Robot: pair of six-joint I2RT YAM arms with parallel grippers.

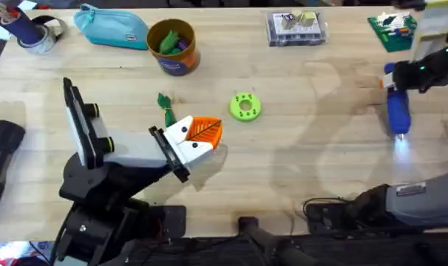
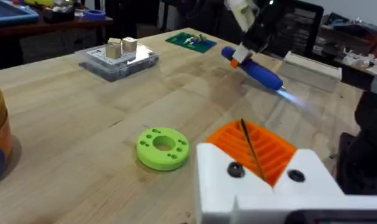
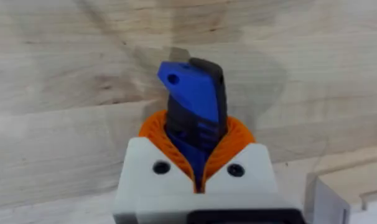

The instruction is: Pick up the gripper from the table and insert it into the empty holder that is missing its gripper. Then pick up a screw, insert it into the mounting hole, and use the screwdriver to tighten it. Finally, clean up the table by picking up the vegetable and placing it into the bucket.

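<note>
Blue screwdriver clamped in our right gripper at 3 o'clock on table, lifted ready for tightening. Left gripper: shut. Vegetable awaits near centre, bucket at 12.

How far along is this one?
Looks done: the orange gripper sits in the white holder. In hand: the right tool grips the blue screwdriver, away from the holder. Left: tightening, apparently; the vegetable lies on the table, not in the bucket.
</note>
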